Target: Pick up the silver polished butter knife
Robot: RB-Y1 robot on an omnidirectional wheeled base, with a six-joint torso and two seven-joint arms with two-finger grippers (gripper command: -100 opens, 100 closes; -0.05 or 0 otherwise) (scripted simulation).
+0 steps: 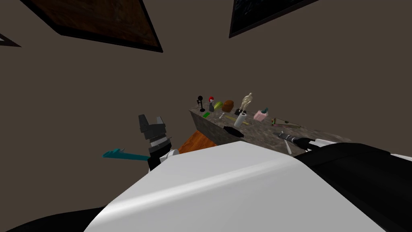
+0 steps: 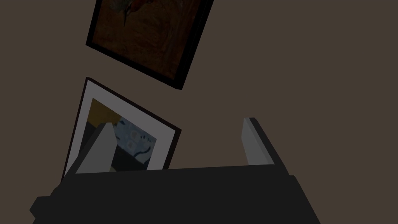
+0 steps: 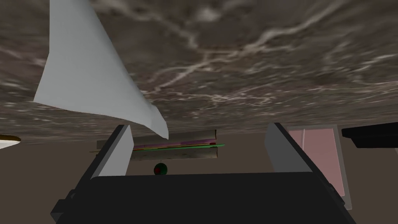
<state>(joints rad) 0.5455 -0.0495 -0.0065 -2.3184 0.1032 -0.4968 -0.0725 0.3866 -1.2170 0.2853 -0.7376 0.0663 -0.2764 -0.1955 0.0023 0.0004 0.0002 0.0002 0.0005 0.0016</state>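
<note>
Clutter lines the far part of a dark veined stone counter [image 1: 257,133] in the head view: a brown loaf [image 1: 227,105], a pale statuette [image 1: 246,100], a white paper roll [image 1: 240,119] and a pink box [image 1: 260,116]. The butter knife [image 1: 288,148] lies apart from these as a thin pale strip near the counter's near edge, just beside the right gripper [image 1: 278,134], which reaches in low over the stone. The left gripper [image 1: 151,119] is raised off to the side, clear of the counter. In the left wrist view the left gripper [image 2: 177,124] has its fingers spread with nothing between them. In the right wrist view the right gripper [image 3: 198,127] hangs close over the counter [image 3: 252,58], fingers parted and empty. The butter knife [image 3: 89,66] lies flat on the stone, broad and light grey. Its narrow tip reaches just inside one finger, and the rest runs out past that finger, so the jaws do not yet straddle it. The pink box [image 3: 316,155] stands further along. The knife looks light, stiff and smooth, so it would likely slip if pinched on the flat faces. Because it lies flat, there is little edge to catch. A hold across its narrow width near mid-length seems safest, but I cannot tell where the handle lies.
</note>
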